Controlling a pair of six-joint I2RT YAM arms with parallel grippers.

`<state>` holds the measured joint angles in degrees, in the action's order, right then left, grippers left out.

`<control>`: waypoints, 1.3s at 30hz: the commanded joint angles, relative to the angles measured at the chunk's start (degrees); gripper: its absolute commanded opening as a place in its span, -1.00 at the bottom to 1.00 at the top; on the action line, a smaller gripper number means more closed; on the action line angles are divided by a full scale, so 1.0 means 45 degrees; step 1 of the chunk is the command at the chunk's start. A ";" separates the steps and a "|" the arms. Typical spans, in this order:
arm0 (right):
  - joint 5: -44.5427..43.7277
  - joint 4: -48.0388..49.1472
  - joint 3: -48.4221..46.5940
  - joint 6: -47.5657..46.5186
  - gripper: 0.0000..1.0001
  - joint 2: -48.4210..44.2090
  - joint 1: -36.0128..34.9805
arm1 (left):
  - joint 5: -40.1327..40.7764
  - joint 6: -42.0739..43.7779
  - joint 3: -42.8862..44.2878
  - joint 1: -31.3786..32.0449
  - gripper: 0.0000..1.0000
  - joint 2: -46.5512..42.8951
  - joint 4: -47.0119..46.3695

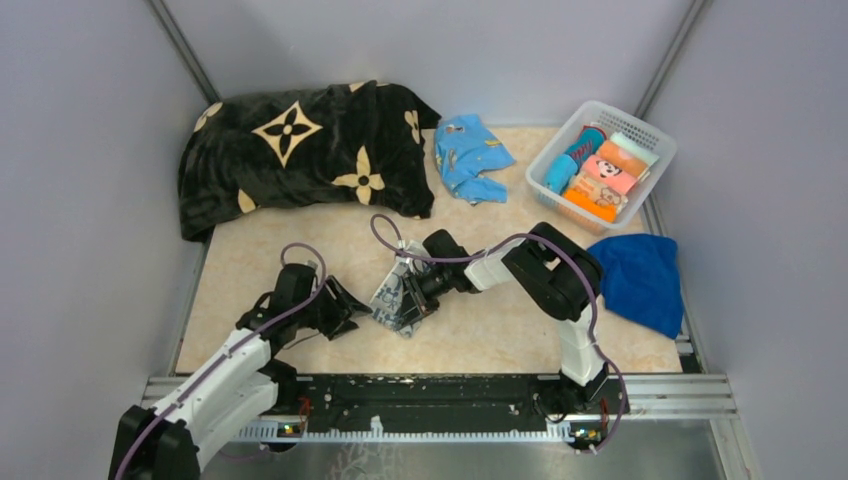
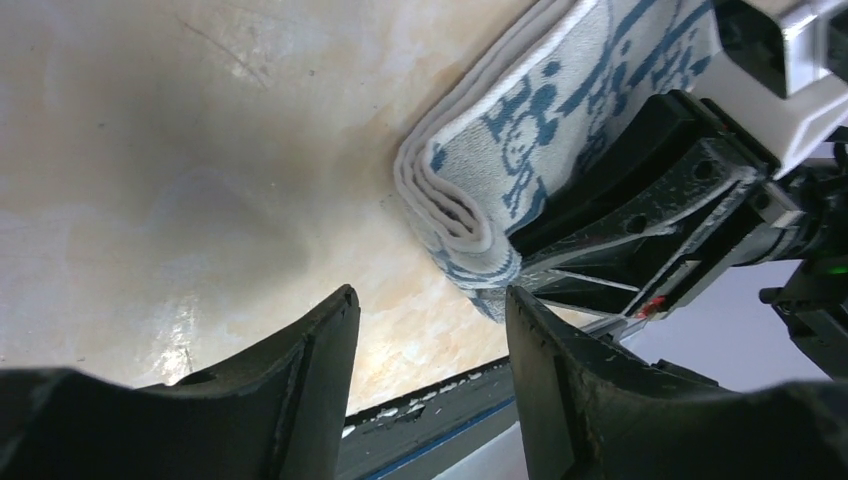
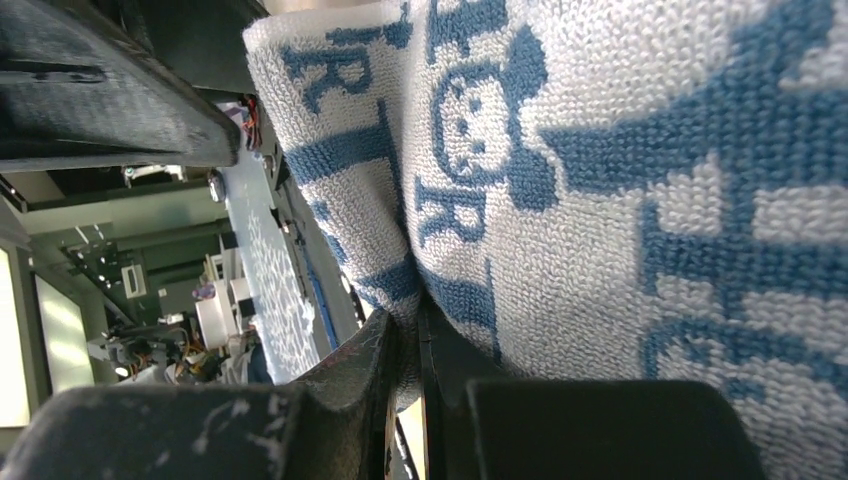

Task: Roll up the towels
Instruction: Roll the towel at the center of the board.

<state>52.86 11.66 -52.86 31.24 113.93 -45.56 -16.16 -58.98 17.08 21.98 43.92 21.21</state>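
Blue-printed white towel (image 1: 392, 293), partly rolled, central

Blue capital letters are woven into the white towel (image 3: 620, 200) and are seen sideways in the right wrist view. An "R" is read twice, with what looks like a "T" between, beside a small smiling face. No whole word can be made out. On the packets (image 1: 600, 170) in the basket (image 1: 645, 127) no lettering can be read.

The white towel (image 3: 600, 200) is looped terry cloth, the tabletop (image 2: 200, 150) smooth and glossy.
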 commanded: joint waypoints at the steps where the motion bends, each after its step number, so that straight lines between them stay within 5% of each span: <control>1: -0.0184 0.0695 0.0127 -0.0031 -0.81 0.0268 0.0170 | -0.0495 -0.0108 -0.0285 -0.0052 0.21 0.0698 -0.0916; 7: -0.0257 0.0527 0.0127 -0.0181 -0.74 0.0020 0.0165 | -0.0761 0.0102 0.0047 -0.0043 0.12 0.2972 -0.2278; 13: -0.1007 -0.0526 0.0114 -0.0951 -0.44 -0.1065 0.0146 | -0.0517 -0.0069 0.0068 -0.0041 0.08 0.3847 -0.2526; 19: -0.3788 -0.2869 -0.0138 -0.2424 -0.24 -0.2888 -0.0410 | -0.0334 -0.0396 -0.0174 -0.0042 0.06 0.3904 -0.2555; 27: -0.7716 -0.5040 -0.0865 -0.3760 -0.22 -0.4779 -0.2315 | -0.0305 -0.0574 -0.0301 -0.0059 0.06 0.4157 -0.2656; 39: -0.6623 -0.4894 -0.1864 -0.4420 -0.25 -0.3545 -0.3918 | -0.0183 -0.0659 -0.0411 -0.0046 0.06 0.4194 -0.2529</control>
<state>22.72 -11.14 -58.28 12.95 95.44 -62.54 -19.84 -62.19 17.06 21.98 62.00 7.88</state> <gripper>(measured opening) 0.378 0.529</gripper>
